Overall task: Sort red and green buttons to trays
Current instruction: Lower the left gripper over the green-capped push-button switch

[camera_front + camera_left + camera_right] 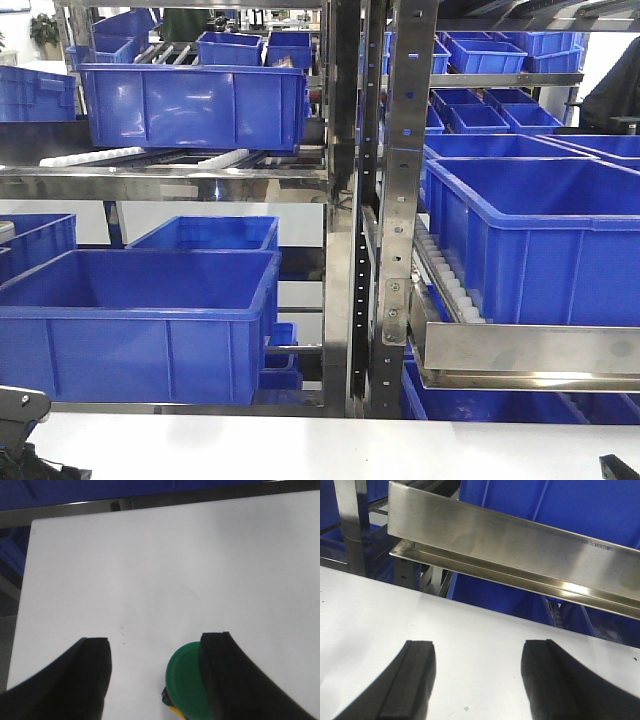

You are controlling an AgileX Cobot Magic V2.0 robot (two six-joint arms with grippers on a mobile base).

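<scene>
The left jaws gape, green button (186, 682) lying just inside one.

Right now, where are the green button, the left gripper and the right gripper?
green button (186, 680): left wrist view, on its round green cap.
left gripper (155, 640): left wrist view, midway between the fingers' tips.
right gripper (480, 643): right wrist view, midway between the fingers' tips.

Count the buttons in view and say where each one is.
1. The green button lies on the table in the left wrist view, inside the open left gripper, which partly hides it. No red button shows; it may be out of view.
</scene>
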